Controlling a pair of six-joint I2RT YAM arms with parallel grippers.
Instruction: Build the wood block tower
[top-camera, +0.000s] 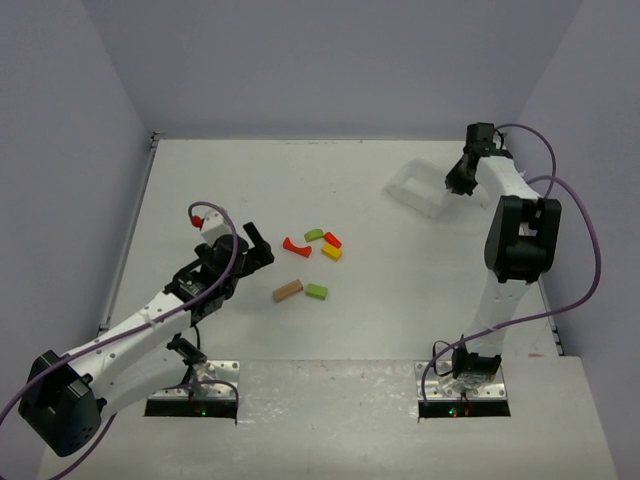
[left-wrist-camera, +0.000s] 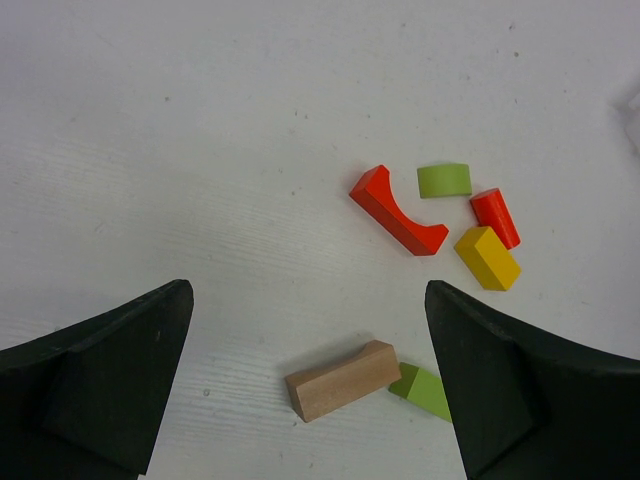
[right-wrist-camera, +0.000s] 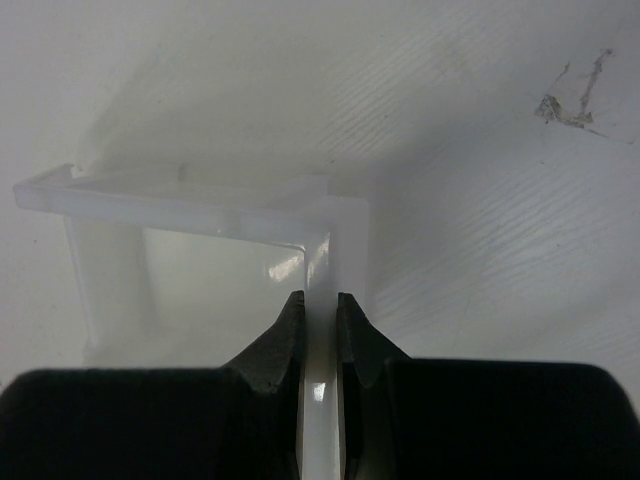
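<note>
- Left tool (top-camera: 258, 247): fingers spread wide, holding nothing.
- Right tool (right-wrist-camera: 320, 300): clamped on the wall of the white tray (right-wrist-camera: 190, 205).
- Wooden blocks (top-camera: 316, 291): six, scattered unstacked mid-tabletop (top-camera: 400, 300), just ahead of left tool.

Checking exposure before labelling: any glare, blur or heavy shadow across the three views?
Top external: even light, soft shadows, no glare. Left wrist: blocks crisp, left gripper open, its fingers near-black. Right wrist: glare on the white tray wall pinched by the right gripper, plastic washed out.
</note>
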